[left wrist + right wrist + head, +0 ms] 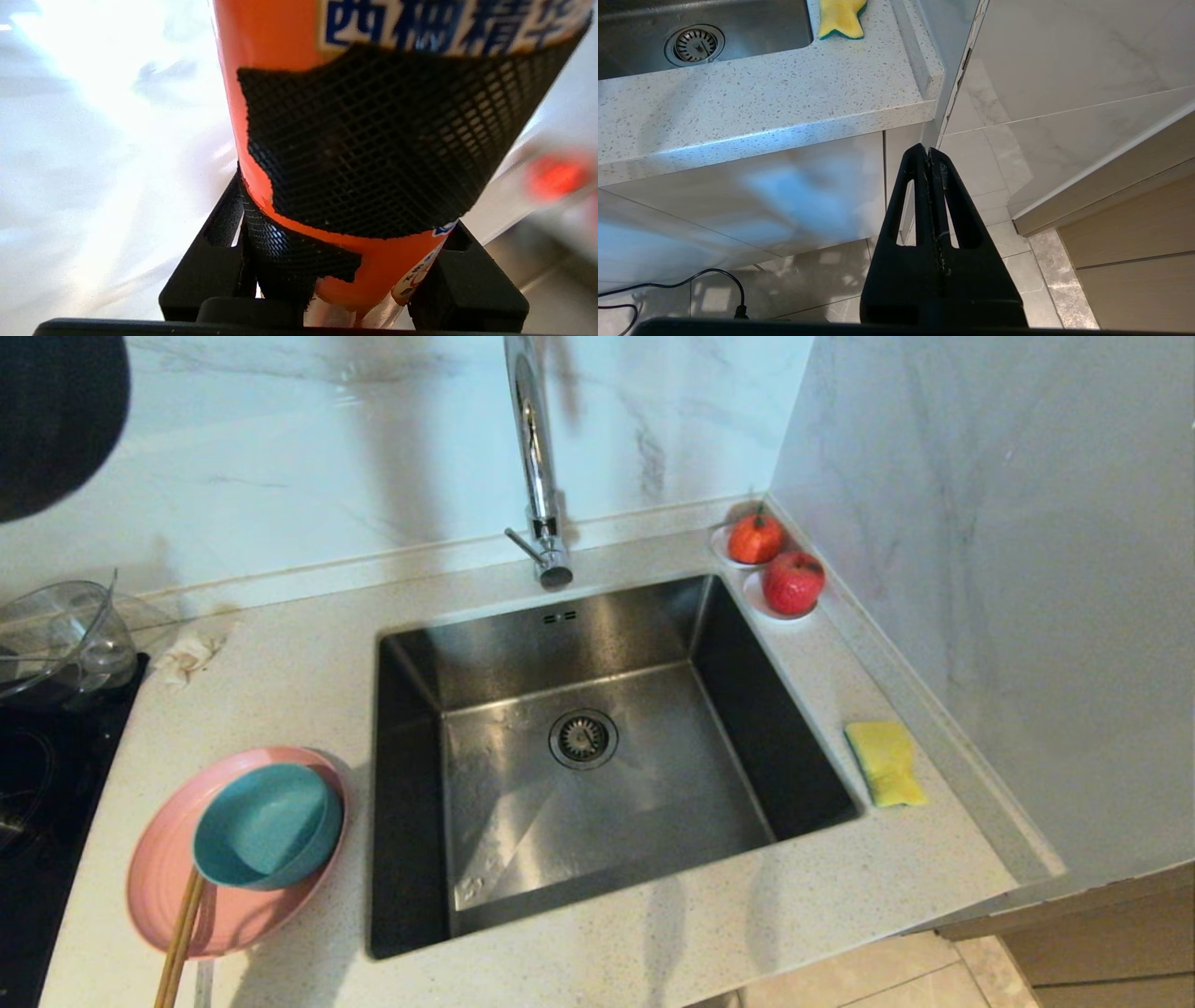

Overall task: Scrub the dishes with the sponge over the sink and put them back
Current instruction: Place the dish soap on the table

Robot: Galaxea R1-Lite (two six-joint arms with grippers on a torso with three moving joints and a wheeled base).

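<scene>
Left tool [345, 261] clamps an orange bottle [280, 42], its top cut off; right tool [930, 156], pressed together, is held in front of the counter [784, 93].

The sink [597, 756] lay bare inside, giving open room down to its drain [583, 738]. The faucet [537, 457] rose behind it, over the back rim. Left of the sink, the plate [159, 868], bowl [266, 826] and chopsticks [180, 933] took up the surface [653, 943]. Right of the sink, the sponge [885, 763] lay on a narrow strip hemmed by the wall [990, 569]; two red fruits [775, 565] filled the corner behind.
</scene>
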